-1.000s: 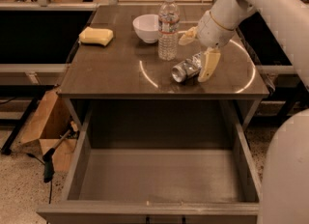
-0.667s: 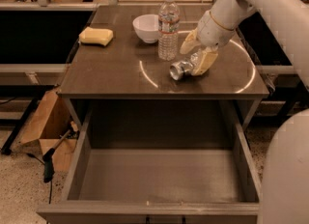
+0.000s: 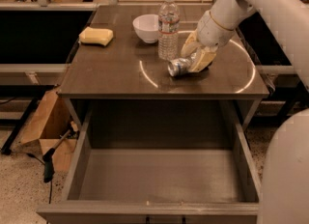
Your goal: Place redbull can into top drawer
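Redbull can (image 3: 177, 67) lies on its side on the surface (image 3: 116, 73), right of centre, just in front of the water bottle (image 3: 168, 27). Claw (image 3: 194, 62) is closed on the can's far end. Top drawer (image 3: 159, 182) stands open below. White bowl (image 3: 146, 28) and yellow sponge (image 3: 96, 36) sit further back.

Redbull can (image 3: 176, 67) at gripper (image 3: 195, 58); drawer (image 3: 159, 177) open

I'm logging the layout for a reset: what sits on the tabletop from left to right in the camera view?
In order: sponge → bowl → water bottle → gripper, down at the redbull can's right end. The can overlaps the bottle's span, so it's left unranked.
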Tool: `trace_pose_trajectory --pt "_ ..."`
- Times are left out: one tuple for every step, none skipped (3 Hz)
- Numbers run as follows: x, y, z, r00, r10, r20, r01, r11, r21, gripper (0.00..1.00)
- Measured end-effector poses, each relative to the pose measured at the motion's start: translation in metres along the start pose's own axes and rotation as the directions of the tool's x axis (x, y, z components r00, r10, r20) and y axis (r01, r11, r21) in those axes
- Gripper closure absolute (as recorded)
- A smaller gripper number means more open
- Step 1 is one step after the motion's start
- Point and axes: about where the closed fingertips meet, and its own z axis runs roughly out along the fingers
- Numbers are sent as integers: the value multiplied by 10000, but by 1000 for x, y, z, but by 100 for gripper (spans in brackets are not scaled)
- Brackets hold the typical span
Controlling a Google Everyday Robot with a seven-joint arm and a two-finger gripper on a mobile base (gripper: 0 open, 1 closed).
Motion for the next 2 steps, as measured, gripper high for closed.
trace_pose_trajectory --pt "0 0 0 10000 0 0 0 10000 0 100" --pt "0 0 0 10000 0 0 0 10000 0 100"
